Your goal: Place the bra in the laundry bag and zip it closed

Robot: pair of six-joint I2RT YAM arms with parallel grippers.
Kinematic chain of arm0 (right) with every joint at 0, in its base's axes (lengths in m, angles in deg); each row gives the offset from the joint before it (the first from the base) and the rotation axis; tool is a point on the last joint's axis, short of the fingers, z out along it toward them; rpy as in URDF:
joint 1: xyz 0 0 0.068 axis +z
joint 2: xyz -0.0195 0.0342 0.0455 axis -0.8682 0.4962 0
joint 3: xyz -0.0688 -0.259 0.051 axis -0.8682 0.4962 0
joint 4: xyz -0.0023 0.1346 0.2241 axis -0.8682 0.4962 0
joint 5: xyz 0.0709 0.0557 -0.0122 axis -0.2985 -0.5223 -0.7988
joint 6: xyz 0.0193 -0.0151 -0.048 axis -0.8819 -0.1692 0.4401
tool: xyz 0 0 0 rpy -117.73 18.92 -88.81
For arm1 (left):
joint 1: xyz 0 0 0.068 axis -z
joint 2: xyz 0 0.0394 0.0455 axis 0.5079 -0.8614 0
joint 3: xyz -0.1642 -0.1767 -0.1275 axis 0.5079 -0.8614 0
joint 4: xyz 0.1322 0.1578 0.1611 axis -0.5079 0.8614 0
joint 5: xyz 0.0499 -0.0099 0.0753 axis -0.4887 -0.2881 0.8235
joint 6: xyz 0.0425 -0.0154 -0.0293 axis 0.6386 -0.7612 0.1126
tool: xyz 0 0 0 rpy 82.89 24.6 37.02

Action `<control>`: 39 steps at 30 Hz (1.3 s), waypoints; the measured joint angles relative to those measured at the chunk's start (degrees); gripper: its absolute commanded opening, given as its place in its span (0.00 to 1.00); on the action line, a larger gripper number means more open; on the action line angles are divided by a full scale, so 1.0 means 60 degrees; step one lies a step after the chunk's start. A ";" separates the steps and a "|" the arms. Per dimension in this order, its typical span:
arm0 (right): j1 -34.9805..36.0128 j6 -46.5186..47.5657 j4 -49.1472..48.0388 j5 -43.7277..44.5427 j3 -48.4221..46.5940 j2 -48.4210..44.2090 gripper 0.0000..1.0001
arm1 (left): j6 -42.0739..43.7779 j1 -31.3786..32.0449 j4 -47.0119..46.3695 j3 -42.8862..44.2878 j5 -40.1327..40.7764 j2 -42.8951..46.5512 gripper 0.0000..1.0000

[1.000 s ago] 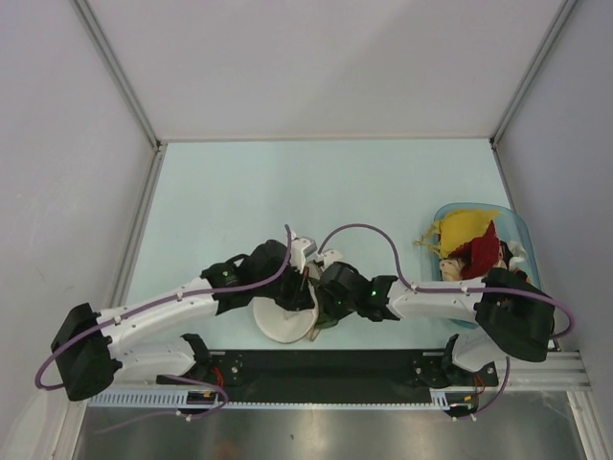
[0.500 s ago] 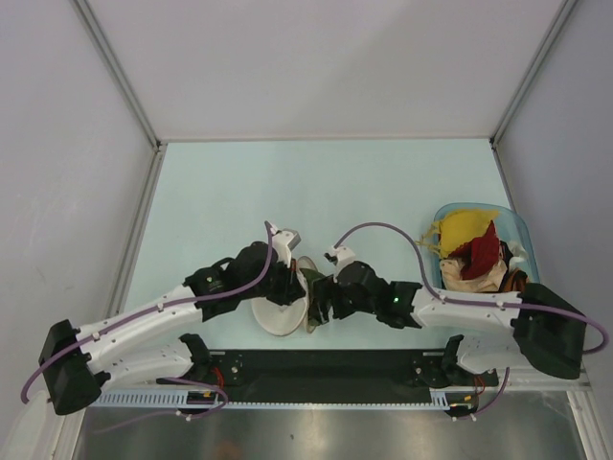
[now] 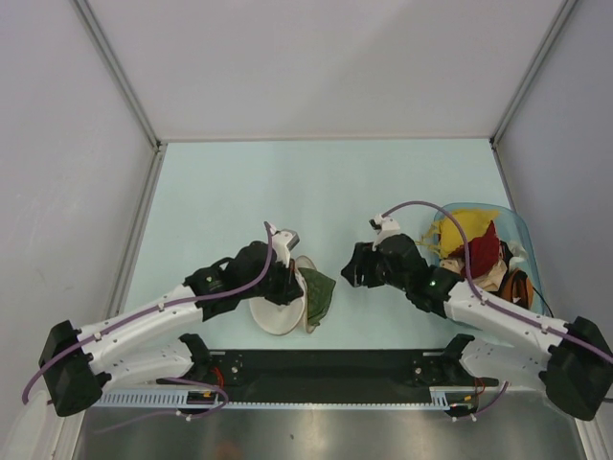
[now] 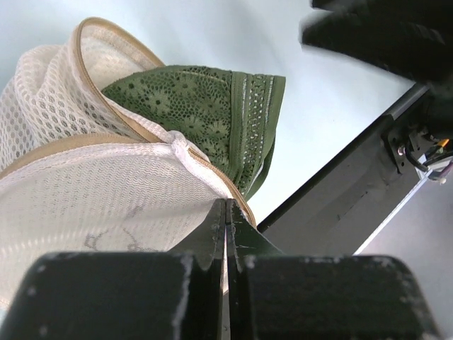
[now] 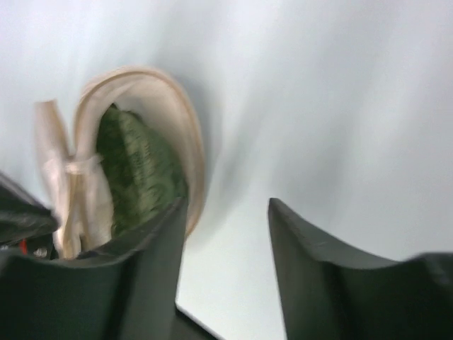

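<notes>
The cream-white mesh laundry bag (image 3: pixel 276 314) lies near the table's front edge with its upper half lifted. My left gripper (image 3: pixel 291 284) is shut on that half's rim; in the left wrist view the fingertips (image 4: pixel 228 204) pinch the tan edge of the laundry bag (image 4: pixel 99 191). The dark olive-green bra (image 3: pixel 319 292) sits in the bag's mouth, one lacy cup (image 4: pixel 205 106) sticking out to the right. My right gripper (image 3: pixel 351 271) hovers open to the right of the bag, apart from it. Its wrist view shows the bra (image 5: pixel 134 170) and the bag's rim (image 5: pixel 185 134) beyond the empty open gripper (image 5: pixel 226 205).
A translucent blue tub (image 3: pixel 520 230) at the right holds yellow (image 3: pixel 462 228), red (image 3: pixel 482 249) and pale garments. The black mounting rail (image 3: pixel 326 364) runs along the near edge. Grey walls close in the table on three sides.
My right gripper has opened, let go of the bra and drawn back to the right, away from the bag. The bra now rests in the bag's mouth. The left gripper keeps its hold.
</notes>
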 measured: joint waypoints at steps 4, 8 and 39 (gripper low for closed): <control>-0.0612 0.0455 -0.0827 -0.0248 -0.0069 0.1282 0.53 | -0.0004 0.0000 0.0007 -0.0058 -0.0076 0.0000 0.00; -0.0783 0.1257 -0.1639 -0.0896 -0.0514 0.2962 0.57 | -0.0004 0.0000 -0.0011 -0.0058 -0.0149 0.0000 0.00; 0.0372 0.1690 -0.2543 -0.1661 -0.1173 0.4470 0.00 | -0.0455 -0.0324 0.1188 -0.0080 0.1169 0.0714 0.09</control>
